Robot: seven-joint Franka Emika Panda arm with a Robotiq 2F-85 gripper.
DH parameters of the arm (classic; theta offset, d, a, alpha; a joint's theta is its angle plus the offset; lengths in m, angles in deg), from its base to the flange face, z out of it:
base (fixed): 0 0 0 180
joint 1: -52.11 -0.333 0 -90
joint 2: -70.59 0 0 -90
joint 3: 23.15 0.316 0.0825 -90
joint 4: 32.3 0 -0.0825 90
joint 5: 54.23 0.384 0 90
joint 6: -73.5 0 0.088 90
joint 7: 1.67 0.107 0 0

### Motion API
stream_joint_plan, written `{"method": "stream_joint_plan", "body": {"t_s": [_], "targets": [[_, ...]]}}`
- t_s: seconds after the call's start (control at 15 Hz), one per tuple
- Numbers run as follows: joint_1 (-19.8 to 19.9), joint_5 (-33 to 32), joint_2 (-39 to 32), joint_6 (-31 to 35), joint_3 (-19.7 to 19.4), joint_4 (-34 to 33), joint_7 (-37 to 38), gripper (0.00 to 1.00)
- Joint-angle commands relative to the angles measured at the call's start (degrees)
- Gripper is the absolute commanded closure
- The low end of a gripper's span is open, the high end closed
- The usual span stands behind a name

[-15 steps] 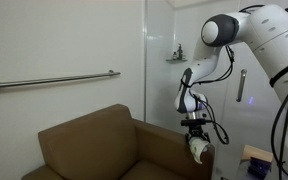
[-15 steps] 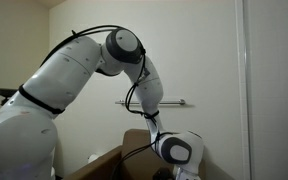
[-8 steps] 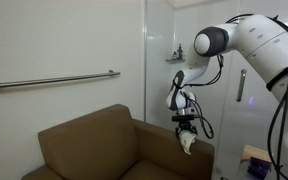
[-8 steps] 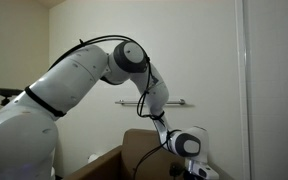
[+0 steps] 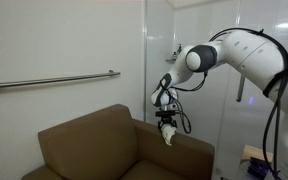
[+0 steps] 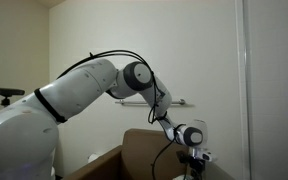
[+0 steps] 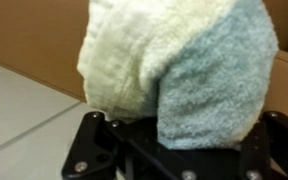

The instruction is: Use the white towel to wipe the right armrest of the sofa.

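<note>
The brown sofa stands against the wall, and its right armrest runs toward the robot. My gripper points down over the middle of the armrest and is shut on the white towel. The bunched towel hangs down to the armrest top and seems to touch it. In the wrist view the towel fills most of the frame and hides the fingertips, with brown upholstery behind it. From the other side the gripper sits low beside the sofa.
A metal grab rail runs along the wall above the sofa. A glass partition with a handle stands behind the arm. A small box lies at the lower right. The arm's white links fill the left of an exterior view.
The gripper has carried the towel along the armrest top, from its outer front end toward the backrest. It stays shut on the towel throughout.
</note>
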Motion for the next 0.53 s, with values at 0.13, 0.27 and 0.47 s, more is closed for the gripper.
{"method": "stream_joint_plan", "body": {"t_s": [0.13,0.27,0.47], "targets": [[-0.4,-1.4,-11.6,-5.0,1.5,-20.2,3.3,0.91],[-0.1,-1.7,-14.8,-8.3,2.0,-26.3,3.1,0.91],[0.0,-3.4,-17.8,-12.5,1.6,-31.0,3.3,0.91]]}}
